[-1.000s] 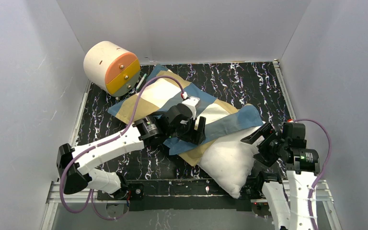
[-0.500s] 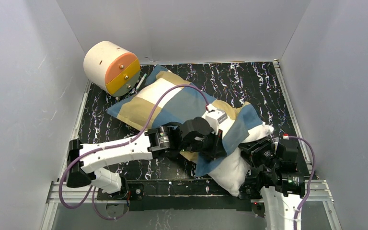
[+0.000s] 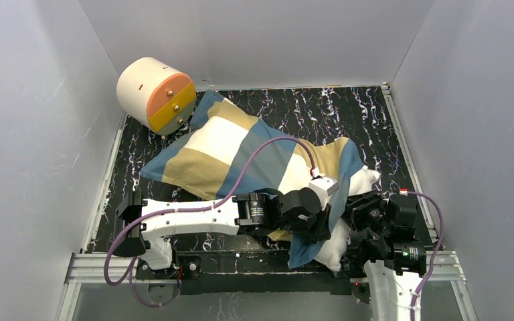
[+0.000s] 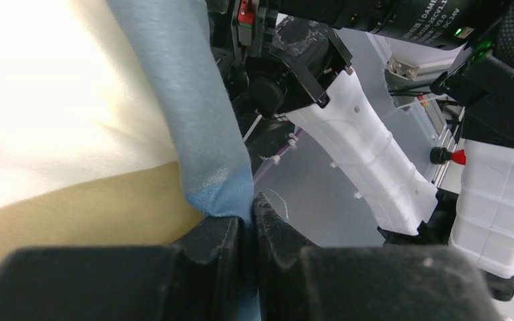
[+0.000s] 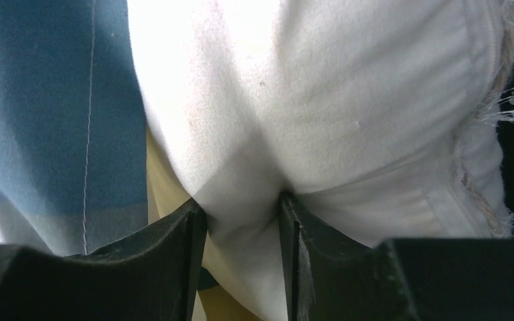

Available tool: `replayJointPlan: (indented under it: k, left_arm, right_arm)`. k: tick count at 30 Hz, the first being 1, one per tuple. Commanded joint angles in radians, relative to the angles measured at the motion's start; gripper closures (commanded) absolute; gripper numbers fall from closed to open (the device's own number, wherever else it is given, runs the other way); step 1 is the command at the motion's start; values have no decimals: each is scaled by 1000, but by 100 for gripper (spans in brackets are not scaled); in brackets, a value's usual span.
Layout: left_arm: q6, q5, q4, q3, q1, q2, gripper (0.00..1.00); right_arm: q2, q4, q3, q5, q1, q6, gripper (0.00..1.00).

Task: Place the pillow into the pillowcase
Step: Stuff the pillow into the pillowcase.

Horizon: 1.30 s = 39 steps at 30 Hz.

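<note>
The pillowcase [image 3: 241,150], in blue, tan and cream blocks, lies stretched over most of the pillow [image 3: 365,179], whose white end still shows at the right and near edge. My left gripper [image 3: 318,231] is shut on the pillowcase's blue hem [image 4: 217,187] at the near right. In the right wrist view a fold of the white pillow [image 5: 321,87] sits pinched between the jaws of my right gripper [image 5: 242,207], and the pillowcase [image 5: 60,107] hangs beside it on the left. From above, the right gripper [image 3: 363,212] sits at the pillow's near right end.
A cream cylinder with an orange-and-yellow face [image 3: 155,93] stands at the back left, touching the pillowcase's far corner. White walls enclose the black marbled table [image 3: 321,114] on three sides. The right arm's base [image 4: 368,160] is to the near right of the left gripper.
The left gripper has shut on the pillowcase's hem and dragged it toward the near right, over the pillow. The right gripper came down and in, and shut on the pillow's end.
</note>
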Motion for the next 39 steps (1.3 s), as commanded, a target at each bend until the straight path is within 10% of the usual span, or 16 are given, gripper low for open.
replayJointPlan:
  k: [1,8,23,26,30,39]
  left_arm:
    - [71,-138,-50,79,-21,-49,82]
    - [265,-528,-210,272,76,-1,41]
    - [333,-151,-216,704,277,452,28]
    - [314,-88,-211,747,278,506,43]
    - [257,8,-114,774,277,512,100]
    - [59,315,255,669,243,465,100]
  right_arm:
    - [16,71,24,1,1,-67,48]
    - [66,67,80,-34,1,-238,35]
    - [123,-24,122,4,3,-363,31]
    - [123,-31,124,-1,2,-369,31]
    - [111,-21,110,-22,2,-355,32]
    - [99,44,70,-27,2,-307,34]
